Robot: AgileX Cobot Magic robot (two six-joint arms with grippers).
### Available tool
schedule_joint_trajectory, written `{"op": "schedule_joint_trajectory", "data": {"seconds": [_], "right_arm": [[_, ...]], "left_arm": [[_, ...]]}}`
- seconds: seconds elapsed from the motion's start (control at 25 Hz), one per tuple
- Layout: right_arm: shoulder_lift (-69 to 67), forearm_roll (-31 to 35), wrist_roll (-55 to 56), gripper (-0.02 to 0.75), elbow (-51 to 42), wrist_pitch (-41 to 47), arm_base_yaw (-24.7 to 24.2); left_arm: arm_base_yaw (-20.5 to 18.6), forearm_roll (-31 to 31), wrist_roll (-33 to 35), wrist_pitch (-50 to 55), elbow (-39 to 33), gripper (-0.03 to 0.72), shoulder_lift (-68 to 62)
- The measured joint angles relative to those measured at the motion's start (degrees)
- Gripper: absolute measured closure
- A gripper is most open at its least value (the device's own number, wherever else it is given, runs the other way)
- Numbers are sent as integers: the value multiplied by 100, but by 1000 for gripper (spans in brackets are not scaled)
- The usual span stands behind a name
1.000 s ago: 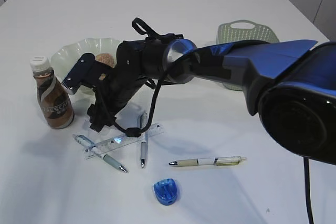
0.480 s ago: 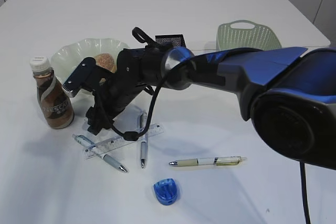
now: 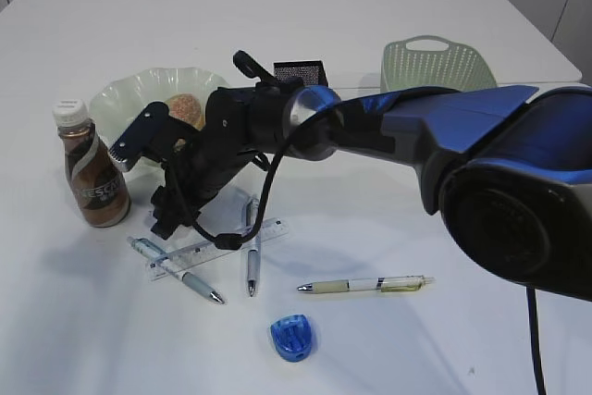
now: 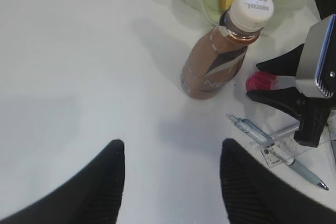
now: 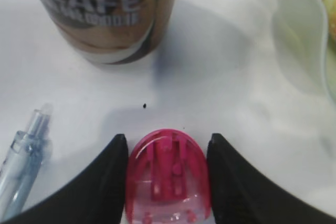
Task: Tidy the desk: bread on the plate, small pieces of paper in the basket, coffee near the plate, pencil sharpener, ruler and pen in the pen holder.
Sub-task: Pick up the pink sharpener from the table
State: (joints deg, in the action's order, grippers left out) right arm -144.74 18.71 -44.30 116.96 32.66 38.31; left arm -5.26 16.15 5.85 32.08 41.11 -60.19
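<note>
**Right gripper closing round the pink sharpener**

From where I stand, the right gripper [image 5: 167,174] is down at the desk [image 3: 416,339] just beside the coffee [image 3: 92,173], its two black fingers [image 5: 107,182] set either side of a pink pencil sharpener [image 5: 168,179]. They flank it closely, though I cannot tell if they are actually clamped on it yet. The left gripper [image 4: 170,182] hangs with its fingers apart over bare tabletop, holding nothing.

To do this well, I'd say the pinch should land square on the sharpener's flat sides, since the rounded front would let it squirt out. The lift should go straight up (the bottle stands very near, and a sideways swing could tip it). Then it goes over to the pen holder [image 3: 301,72], which stands behind the arm.

The sharpener is small, translucent pink plastic, domed at one end, with ribbed moulding visible inside. It looks hard and slick, so a firm, centred squeeze seems wise. It lies flat on the desk, between the bottle and a pale blue pen [image 5: 23,153].
</note>
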Motion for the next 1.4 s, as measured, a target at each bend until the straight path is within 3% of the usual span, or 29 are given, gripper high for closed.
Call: {"op": "schedule_joint_trajectory", "data": {"seconds": [1.4], "right_arm": [[446, -12, -11, 397, -12, 653, -48]], "left_arm": [[0, 0, 0, 0, 0, 287, 0]]}}
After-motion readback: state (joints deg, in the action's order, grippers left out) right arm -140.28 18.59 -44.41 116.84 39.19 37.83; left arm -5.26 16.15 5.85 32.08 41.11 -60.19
